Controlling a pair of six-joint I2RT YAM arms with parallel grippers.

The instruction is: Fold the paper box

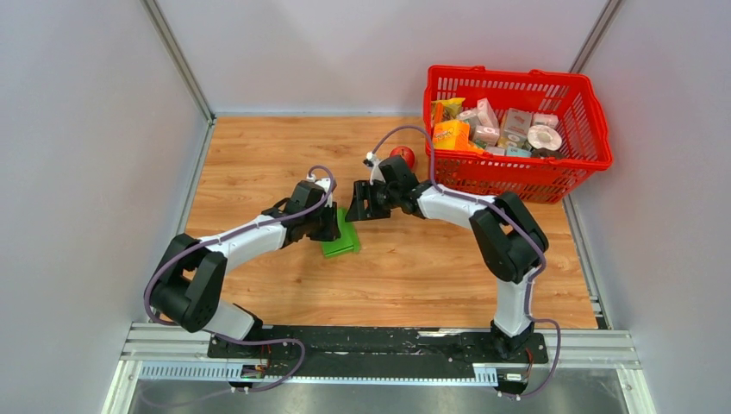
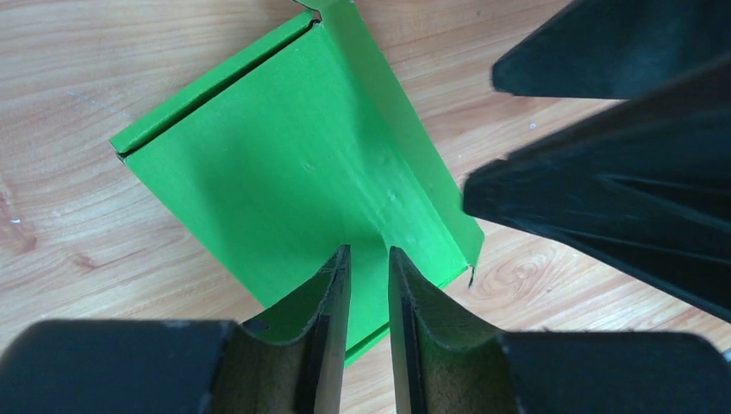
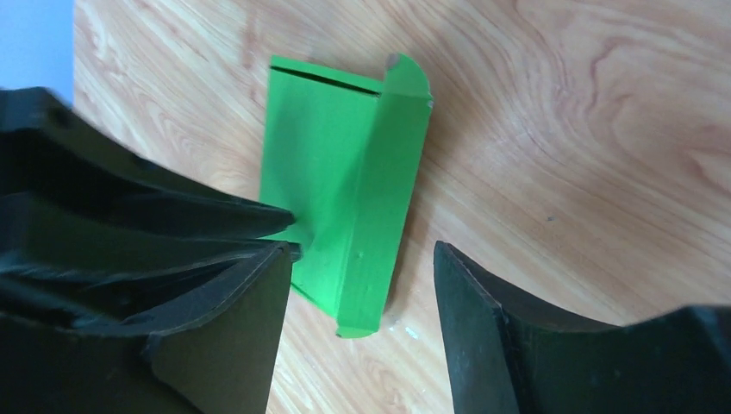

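As left arm [image 1: 250, 237] reaches inward, end effector [image 2: 369, 254] over paper box [image 2: 276, 172]

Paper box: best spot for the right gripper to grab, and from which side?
Grip the raised long side flap of the paper box, away from the left gripper. The main panel lies flat on the table, offering nothing to pinch; the flap stands up. Probably bring the right gripper down from above, a finger on each face.

Bench [image 1: 259, 155] lay bare left of, behind and on the near side of the paper box [image 1: 341, 240], while left gripper [image 2: 369, 267] and right gripper [image 3: 362, 250] crowded over it from either side; apple [image 1: 402, 156] and red basket [image 1: 517, 177] blocked the far-right corner.
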